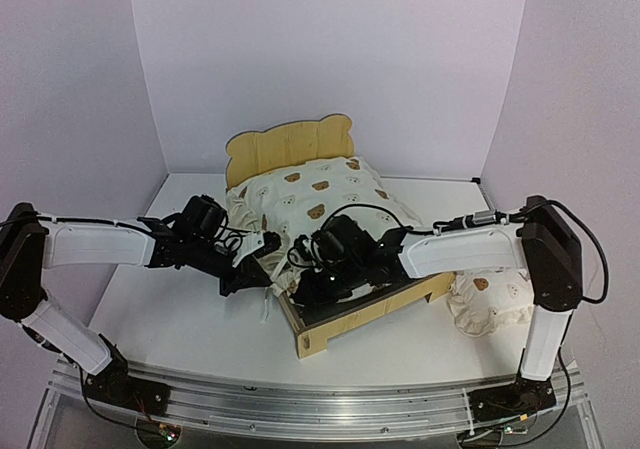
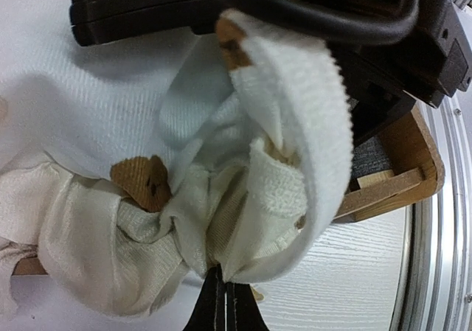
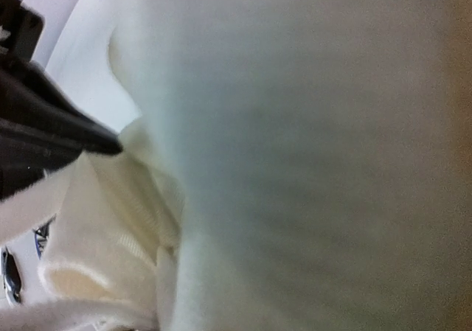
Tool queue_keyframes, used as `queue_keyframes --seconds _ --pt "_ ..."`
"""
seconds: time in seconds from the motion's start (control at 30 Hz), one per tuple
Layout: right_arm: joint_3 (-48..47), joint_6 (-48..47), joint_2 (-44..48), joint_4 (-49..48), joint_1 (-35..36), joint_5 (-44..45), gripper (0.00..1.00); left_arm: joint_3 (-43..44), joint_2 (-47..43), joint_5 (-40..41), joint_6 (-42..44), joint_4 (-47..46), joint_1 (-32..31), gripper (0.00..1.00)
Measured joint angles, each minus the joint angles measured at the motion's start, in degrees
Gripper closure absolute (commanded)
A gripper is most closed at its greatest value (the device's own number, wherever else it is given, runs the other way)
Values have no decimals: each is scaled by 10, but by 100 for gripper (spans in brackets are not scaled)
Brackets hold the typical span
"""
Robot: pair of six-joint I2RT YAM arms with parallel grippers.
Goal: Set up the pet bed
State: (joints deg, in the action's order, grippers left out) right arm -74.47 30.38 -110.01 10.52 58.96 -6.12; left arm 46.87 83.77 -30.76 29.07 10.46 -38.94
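Left gripper [image 2: 223, 293] clamped on limp cushion [image 2: 96, 235] at pet bed [image 1: 290, 147] foot; right gripper [image 1: 318, 287] opening impossible to tell. Likely light, stiff plywood: best grabbed by side rail [image 1: 380, 324].

Pale plywood pet bed [image 1: 285, 145], cream cushion [image 1: 322, 193] with brown bear print, pillow [image 1: 490, 305] in the same print, white worktop [image 1: 170, 321]

Cream bear-print cushion [image 1: 310, 194], ruffled bear-print pillow [image 1: 490, 301] at right, white table [image 1: 170, 319], lilac walls [image 1: 330, 59]
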Motion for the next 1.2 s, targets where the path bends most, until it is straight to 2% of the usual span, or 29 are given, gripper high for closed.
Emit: queue_keyframes --seconds 0.1,0.2,0.37,0.53,0.7,0.87,1.0,1.2 --pt "-39 -17 -27 37 0 11 76 -6 0 5 4 0 0 100" --pt "-56 -26 -42 62 1 18 78 -6 0 5 8 0 0 100" --pt "-69 -40 -54 82 2 17 98 -11 0 6 16 -1 1 100" --pt "-87 -53 -72 92 -4 -39 100 -16 0 5 38 0 17 99" --pt "-91 -63 -77 97 -13 -122 100 -17 0 5 60 1 22 91" --pt "-115 -64 -101 103 -17 -167 100 -25 0 8 85 9 30 79" --pt "-137 -59 -124 108 -17 -175 92 -34 0 11 102 20 34 70" --pt "-161 -69 -133 150 -15 -147 66 -35 -9 8 140 41 35 57"
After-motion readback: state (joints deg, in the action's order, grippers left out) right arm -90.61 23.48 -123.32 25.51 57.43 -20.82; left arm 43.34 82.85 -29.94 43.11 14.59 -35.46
